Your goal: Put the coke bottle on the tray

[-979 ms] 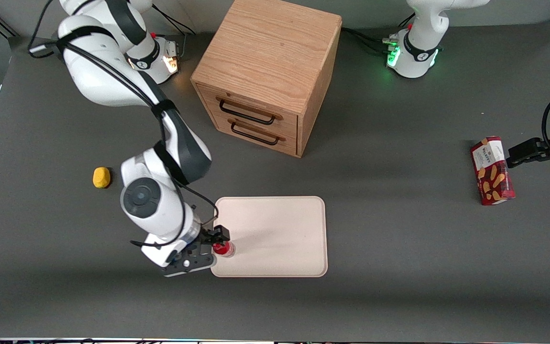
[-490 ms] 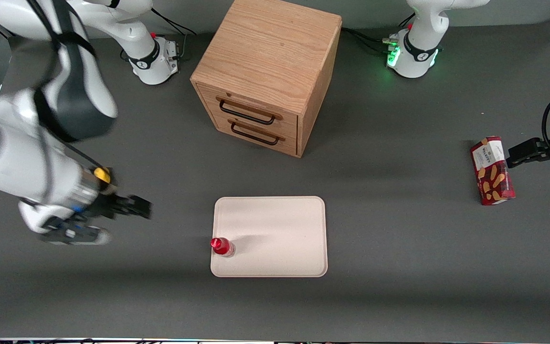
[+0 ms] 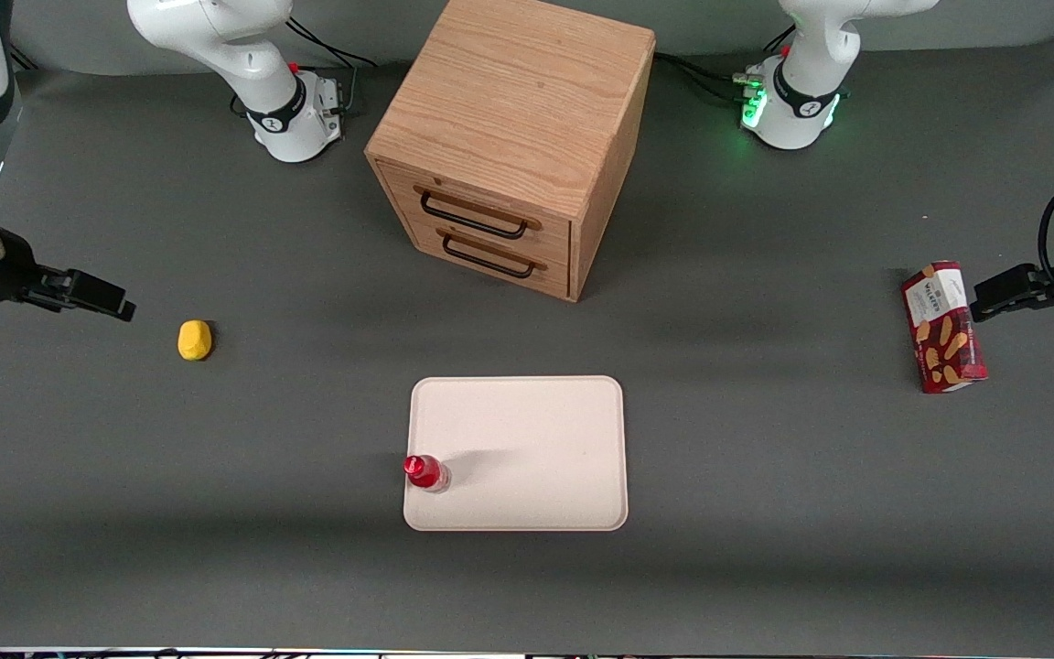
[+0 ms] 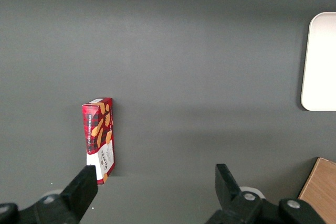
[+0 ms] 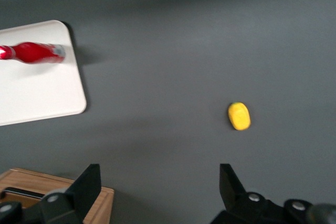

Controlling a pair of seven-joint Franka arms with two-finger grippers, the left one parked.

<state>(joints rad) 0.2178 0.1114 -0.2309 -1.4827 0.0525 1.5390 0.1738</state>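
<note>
The coke bottle [image 3: 424, 472] is small and red with a red cap. It stands upright on the tray [image 3: 527, 439], at the tray's corner nearest the front camera on the working arm's side. In the right wrist view the coke bottle [image 5: 32, 53] rests on the pale tray [image 5: 42, 90], free of any grip. My right gripper [image 3: 99, 299] hangs high over the working arm's end of the table, well away from the tray. The gripper [image 5: 160, 176] is open with nothing between its fingers.
A yellow lump [image 3: 195, 340] lies on the table near the gripper, also in the right wrist view [image 5: 239, 116]. A wooden two-drawer cabinet [image 3: 513, 137] stands farther from the camera than the tray. A red snack box [image 3: 943, 327] lies toward the parked arm's end.
The gripper drew away up toward the working arm's end of the table. The bottle stays standing on the tray.
</note>
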